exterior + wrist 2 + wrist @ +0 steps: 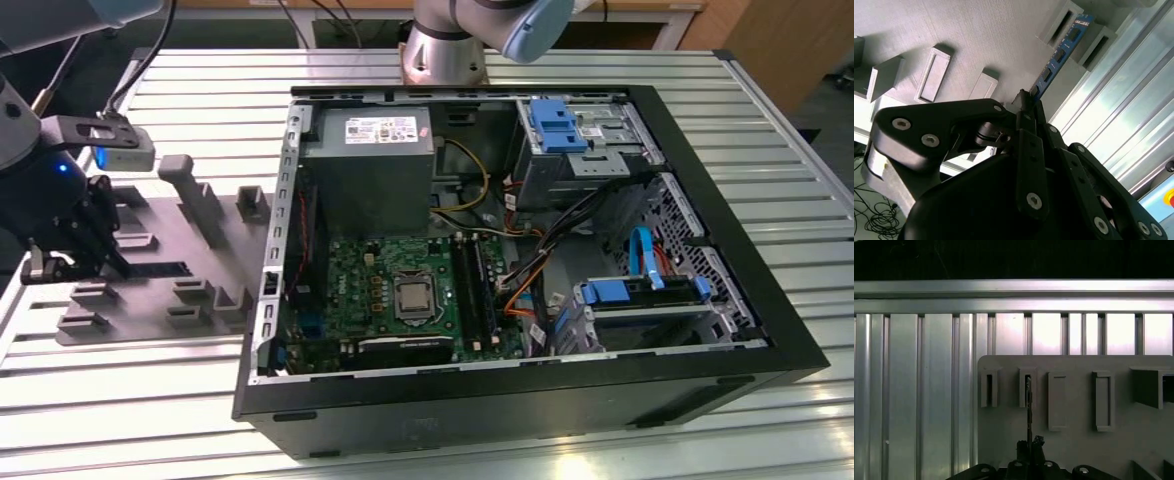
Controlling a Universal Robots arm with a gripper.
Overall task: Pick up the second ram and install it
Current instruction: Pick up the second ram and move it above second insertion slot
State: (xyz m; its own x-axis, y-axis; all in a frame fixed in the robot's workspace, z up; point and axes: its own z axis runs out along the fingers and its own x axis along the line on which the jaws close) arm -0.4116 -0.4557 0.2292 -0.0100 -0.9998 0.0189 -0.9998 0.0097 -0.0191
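Note:
The second ram (1058, 56) is a slim blue stick with dark chips, held on edge above the grey holder plate (979, 35). Its far end is in the air over the raised holder blocks. In the first wrist view the ram (1029, 407) shows edge-on as a thin dark line running from the fingertips to a slotted block. My gripper (1027, 102) is shut on the stick's near end. In the exterior view the gripper (67, 258) hangs low over the holder plate (200, 300) at the exterior view's left. The motherboard's black slots (471, 285) lie inside the open computer case.
The open computer case (534, 400) stands to the exterior view's right of the holder plate, with a grey power supply (371, 160), blue drive brackets (641, 292) and loose cables inside. Several grey blocks (200, 200) rise from the plate. The table (134, 420) is ribbed aluminium.

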